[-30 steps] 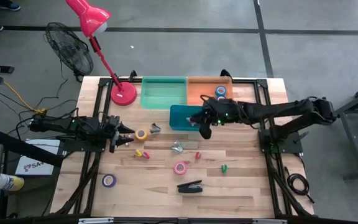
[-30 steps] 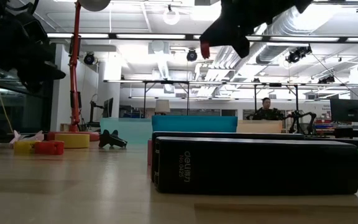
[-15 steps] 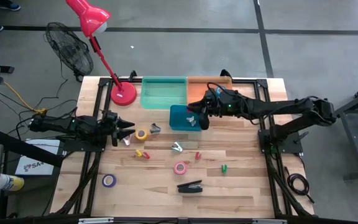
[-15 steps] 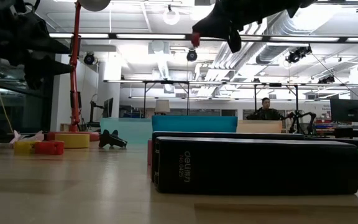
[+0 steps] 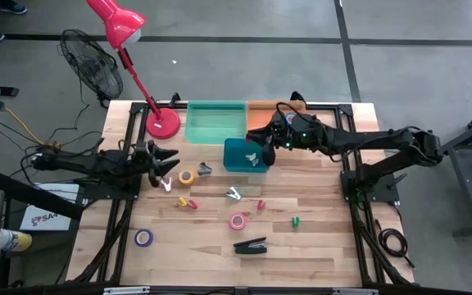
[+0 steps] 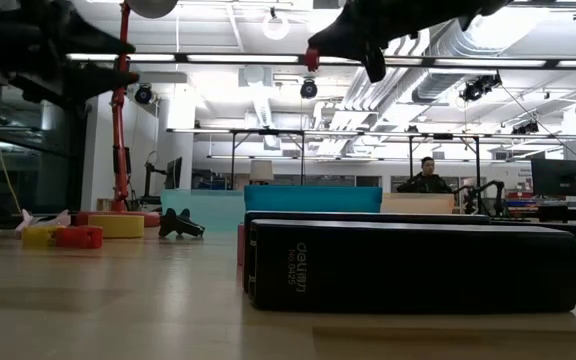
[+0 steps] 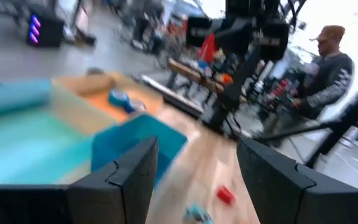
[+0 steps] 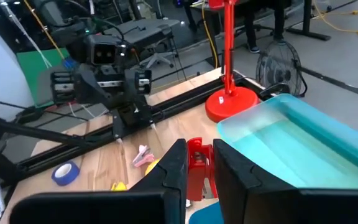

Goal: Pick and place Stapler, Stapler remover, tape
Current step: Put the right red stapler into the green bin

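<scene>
The wooden plank table [image 5: 318, 246] carries everything, and a red desk lamp with a round base [image 5: 162, 123] stands at its far left corner. Along the far edge there are a green plastic bin [image 5: 215, 121] and an orange plastic bin [image 5: 262, 113] side by side, and a smaller teal plastic bin [image 5: 238, 154] sits just in front of them. The right gripper [image 5: 260, 153] hangs above this teal bin; its fingers [image 8: 173, 168] are closed on a small red staple remover [image 8: 197, 163], which shows between them in the right wrist view. The left gripper [image 5: 161, 156] is above the left part of the table, near the yellow tape roll [image 5: 186, 176], and its fingers [image 7: 132, 174] stand apart with nothing between them. The long black stapler [image 5: 251, 245] lies on the near part of the table, well apart from both grippers; in the low view it fills the foreground. A pink tape roll [image 5: 238, 220] lies just beyond the stapler, and a purple tape roll [image 5: 143, 238] lies near the left front. Blue tape rolls [image 5: 291, 120] lie in the orange bin. Some small clips, which I cannot identify, are spread over the middle of the table.
</scene>
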`<state>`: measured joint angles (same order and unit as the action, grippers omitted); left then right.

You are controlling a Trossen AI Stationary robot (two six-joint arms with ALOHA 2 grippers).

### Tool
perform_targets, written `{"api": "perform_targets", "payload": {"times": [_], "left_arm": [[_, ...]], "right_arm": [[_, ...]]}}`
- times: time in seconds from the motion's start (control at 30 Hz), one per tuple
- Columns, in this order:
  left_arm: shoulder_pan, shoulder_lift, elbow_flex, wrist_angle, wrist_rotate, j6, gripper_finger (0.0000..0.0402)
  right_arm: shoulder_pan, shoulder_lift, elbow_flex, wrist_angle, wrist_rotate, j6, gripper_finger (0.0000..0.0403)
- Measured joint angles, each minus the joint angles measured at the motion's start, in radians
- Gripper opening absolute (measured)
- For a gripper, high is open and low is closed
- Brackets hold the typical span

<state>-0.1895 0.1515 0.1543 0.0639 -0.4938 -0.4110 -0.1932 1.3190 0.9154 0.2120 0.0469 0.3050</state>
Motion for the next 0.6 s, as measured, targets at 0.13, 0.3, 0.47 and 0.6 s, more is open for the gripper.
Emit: {"api": "perform_targets", "payload": {"times": [0.13,0.3,0.47,0.6], "left_arm": [[0.000,0.162,0.000,0.237,-0.044,0.089,0.0217],[0.001,0.398,0.037,0.485,-0.090,0.130,0.0217],[0.067,0.616,0.196,0.540,-0.024,0.165,0.0217],[0.168,0.786,0.358,0.528,0.095,0.171,0.0217]], "right_arm": [[-0.018,0.000,0.000,0.061,-0.017,-0.003,0.0044],[-0.044,0.000,0.000,0.156,-0.107,-0.035,0.0044],[-0.077,0.000,0.000,0.214,-0.272,-0.040,0.0044],[-0.102,0.000,0.000,0.225,-0.363,-0.044,0.0044]]}}
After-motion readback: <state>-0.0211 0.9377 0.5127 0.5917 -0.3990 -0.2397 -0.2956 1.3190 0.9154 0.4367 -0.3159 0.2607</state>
